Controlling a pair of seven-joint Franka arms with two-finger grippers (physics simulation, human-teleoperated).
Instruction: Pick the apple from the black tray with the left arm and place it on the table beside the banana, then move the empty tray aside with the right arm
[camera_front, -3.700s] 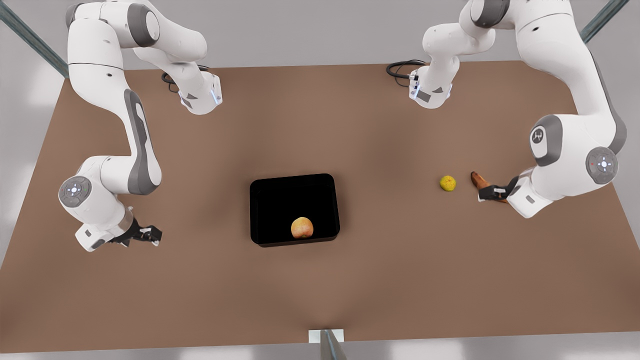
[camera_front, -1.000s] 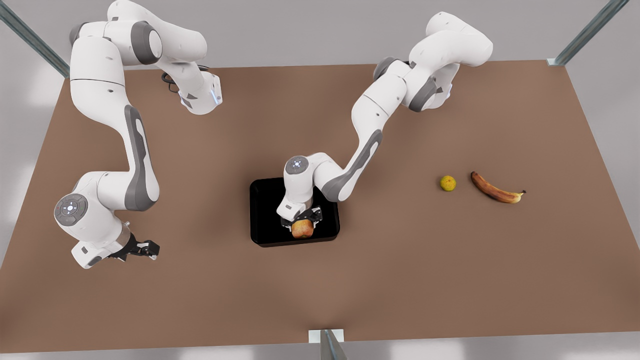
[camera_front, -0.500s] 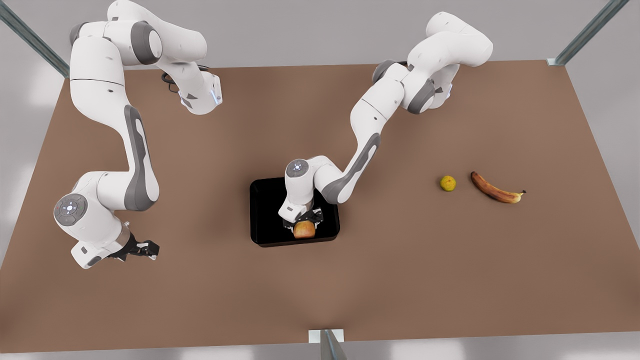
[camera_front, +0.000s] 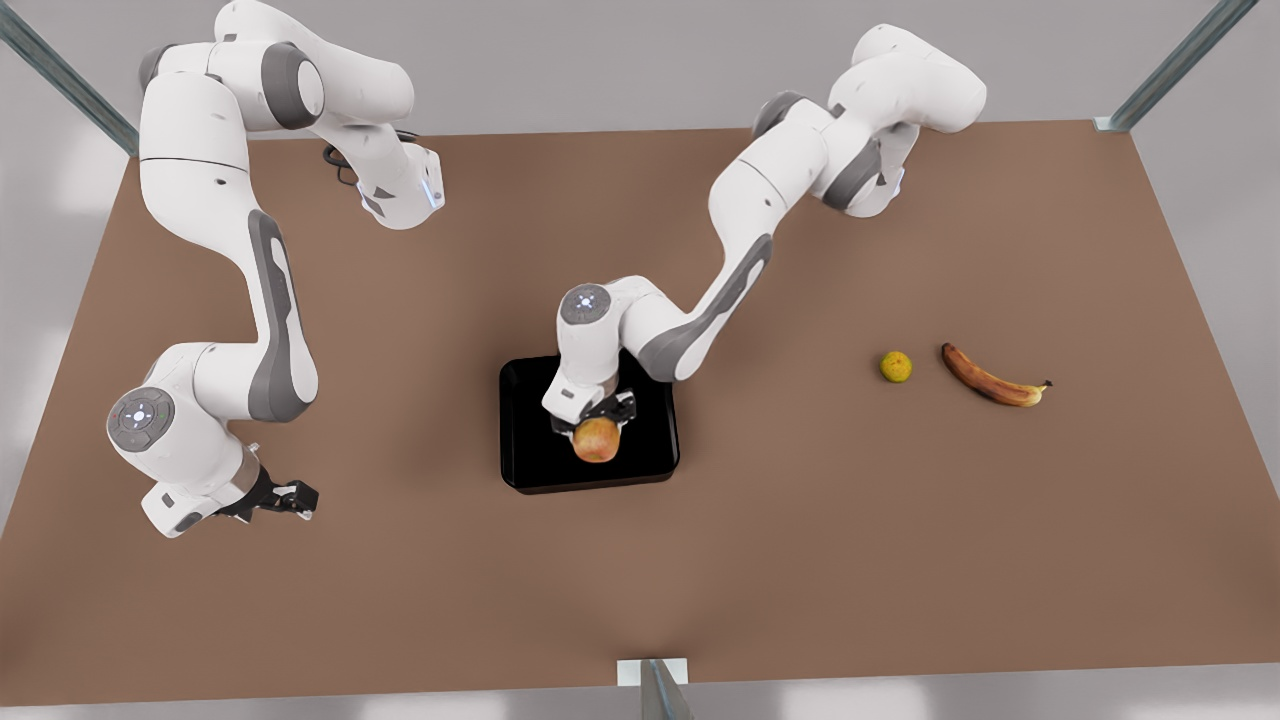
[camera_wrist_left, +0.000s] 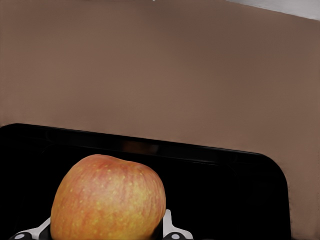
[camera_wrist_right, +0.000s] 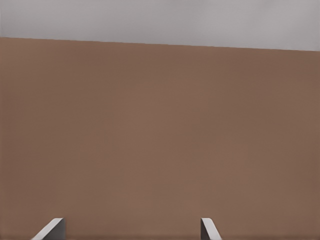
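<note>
Now the left gripper (camera_front: 597, 428) clamps the apple (camera_front: 596, 440) over the black tray (camera_front: 525, 420) at centre frame, the banana (camera_front: 993, 377) lying far right, while the right gripper (camera_front: 290, 495) waits open at lower left.

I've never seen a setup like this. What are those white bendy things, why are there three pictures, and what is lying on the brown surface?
They are two robot arms, each ending in a two-finger gripper. One picture looks down on the table; the other two come from cameras on the wrists. The left gripper holds the apple over the black tray; its wrist camera sees that apple close up. The right gripper waits open at the front view's left. A banana and a small yellow-green fruit lie apart.
</note>
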